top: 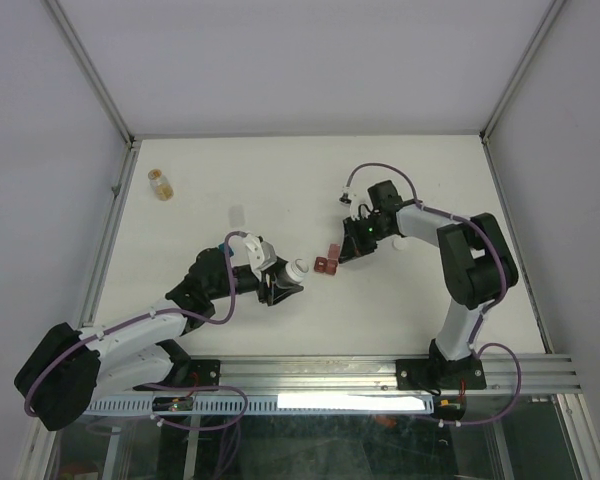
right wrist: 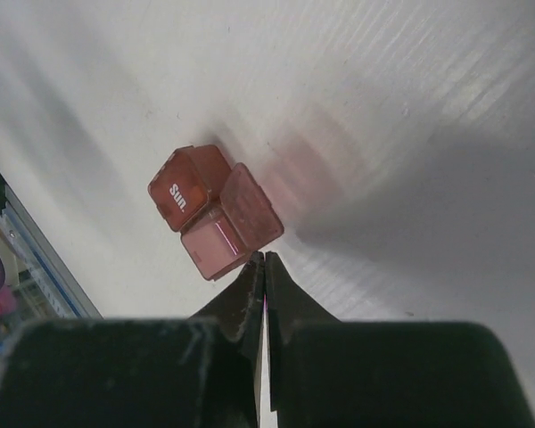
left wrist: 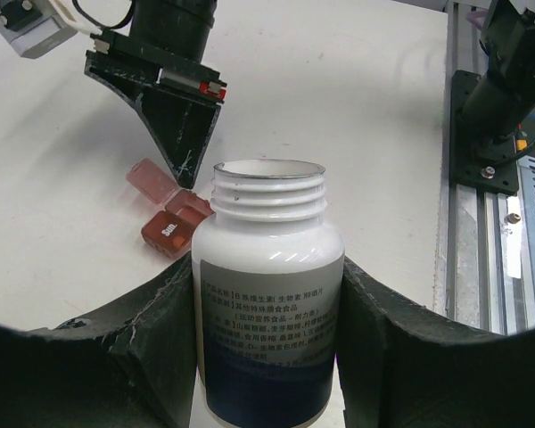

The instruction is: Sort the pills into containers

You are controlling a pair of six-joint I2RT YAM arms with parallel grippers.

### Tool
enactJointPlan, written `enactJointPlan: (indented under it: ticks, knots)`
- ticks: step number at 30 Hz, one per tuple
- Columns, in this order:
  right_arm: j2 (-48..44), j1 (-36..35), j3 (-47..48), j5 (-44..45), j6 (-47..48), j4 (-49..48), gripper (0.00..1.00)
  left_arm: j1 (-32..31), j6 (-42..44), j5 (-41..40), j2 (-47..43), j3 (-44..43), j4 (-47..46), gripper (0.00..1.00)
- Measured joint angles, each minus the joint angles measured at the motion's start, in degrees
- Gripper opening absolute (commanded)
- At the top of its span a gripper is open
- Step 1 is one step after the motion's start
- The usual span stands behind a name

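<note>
Dark red container [top: 326, 265] lies on the table [top: 280, 170], about in the middle, between the two grippers.

Closest to the arm bases, the left gripper [top: 286, 280] is clamped around the body of a white bottle [left wrist: 267, 267]. Its two fingers press on the bottle's sides. The bottle has no cap and its threaded mouth points toward the container.

Just behind the bottle's mouth is the container. One of its compartments is closed and carries the word "Sun."; the other has its lid swung open and laid to the side.

Right after it comes the right gripper [right wrist: 264, 260]. Its jaws are fully together, and the tips are at the edge of the opened compartment. From the wrist view I cannot tell if they touch the plastic, or if something very small is pinched between them.

A little further back, beside the right arm, a small white round object [top: 401, 243] lies on the table.

Further still, left of the middle, there is a pale shape [top: 237, 213], too faint to identify.

Farthest, near the left rear corner, a small amber vial [top: 160, 184] is well apart from all the rest.
</note>
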State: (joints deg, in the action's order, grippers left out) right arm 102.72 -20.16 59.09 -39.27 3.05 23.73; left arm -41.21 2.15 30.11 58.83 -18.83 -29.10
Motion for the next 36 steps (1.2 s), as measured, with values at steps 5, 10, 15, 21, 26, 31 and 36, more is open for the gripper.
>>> enactJointPlan:
  ticks: [5, 10, 15, 21, 26, 31, 36]
  knots:
    - [2.9, -1.0, 3.6, 1.1, 0.0, 2.0, 0.0, 0.0, 0.0, 0.0, -0.2, 0.0, 0.0, 0.0]
    - [5.3, -1.7, 6.1, 1.5, 0.3, 3.6, 0.0, 0.0, 0.0, -0.1, -0.2, 0.0, 0.0, 0.0]
    - [5.8, -1.9, 7.1, 1.5, 0.9, 4.9, 0.0, 0.0, 0.0, -0.3, -0.2, 0.0, 0.2, 0.0]
    - [5.8, -2.1, 8.8, 0.9, 1.7, 6.0, 0.0, 0.0, 0.2, -1.2, 2.9, -1.4, 2.8, 0.0]
    - [6.3, -2.5, 10.9, 0.2, 2.3, 6.2, 0.0, 0.0, 0.9, -1.6, 5.0, -3.9, 6.1, 0.0]
    - [6.4, -2.2, 11.0, 0.2, 3.5, 7.3, 0.03, 0.0, 2.7, -2.7, 8.8, -8.5, 11.5, 0.0]
    - [3.1, -0.5, 11.0, -1.1, 7.4, 9.9, 0.1, -0.1, 6.3, -4.5, 15.1, -16.2, 21.5, 0.0]
